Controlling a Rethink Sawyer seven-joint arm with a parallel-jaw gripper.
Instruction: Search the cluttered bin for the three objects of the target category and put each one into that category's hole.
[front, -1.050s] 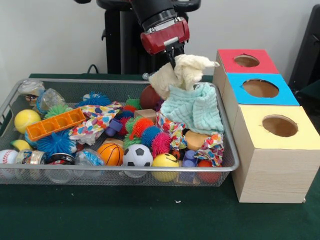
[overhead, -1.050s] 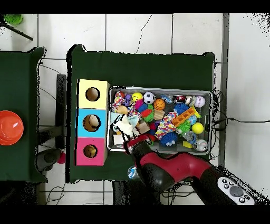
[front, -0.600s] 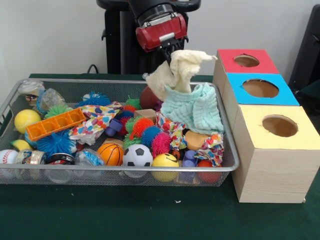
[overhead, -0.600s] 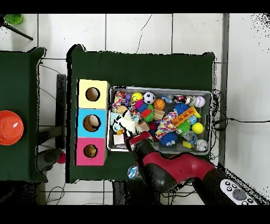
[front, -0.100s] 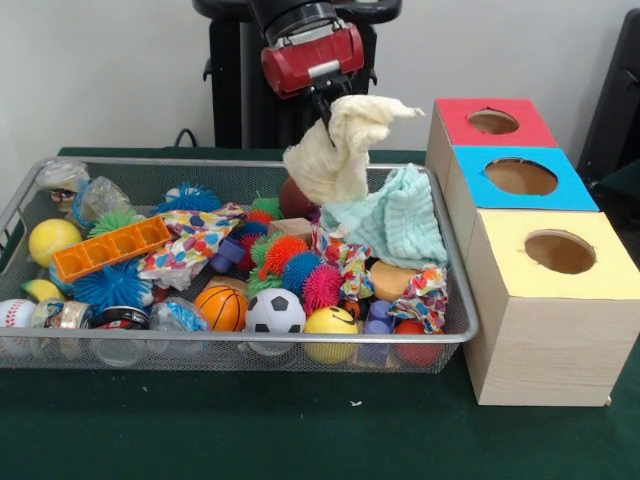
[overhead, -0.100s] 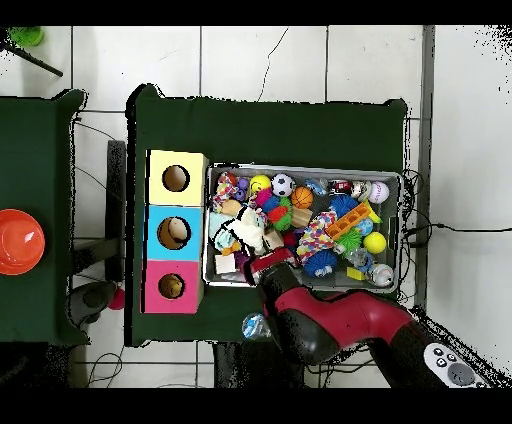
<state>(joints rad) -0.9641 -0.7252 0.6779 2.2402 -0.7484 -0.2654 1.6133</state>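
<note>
1. The gripper (front, -0.100s: 322, 103) is clamped on the top of a cream cloth (front, -0.100s: 340, 150), which hangs from it above the back of the wire bin (front, -0.100s: 250, 345). The cloth's lower folds dangle just over the pile; I cannot tell whether they touch it.
2. The cream cloth is pale yellowish-white, crumpled and waffle-textured, with one corner sticking out sideways toward the boxes. From overhead it shows as a light patch (overhead, -0.100s: 246, 231) just ahead of the red wrist.
3. Directly below and beside the hanging cloth lies a mint-green cloth (front, -0.100s: 400, 220), draped against the bin wall nearest the boxes. Behind the cream cloth a dark red ball (front, -0.100s: 296, 196) peeks out.
4. Further out from the gripper, a patterned cloth (front, -0.100s: 195, 240) is spread mid-bin, beside an orange tray (front, -0.100s: 110, 248) and spiky balls in blue (front, -0.100s: 112, 285), orange and pink.
5. Along the bin edge farthest from the gripper sit a basketball (front, -0.100s: 220, 308), a soccer ball (front, -0.100s: 275, 313) and a yellow ball (front, -0.100s: 330, 333).
6. Just outside the bin stand three boxes with round holes in a row: red (front, -0.100s: 490, 122) closest to the gripper, then blue (front, -0.100s: 520, 177), then yellow (front, -0.100s: 558, 255).
</note>
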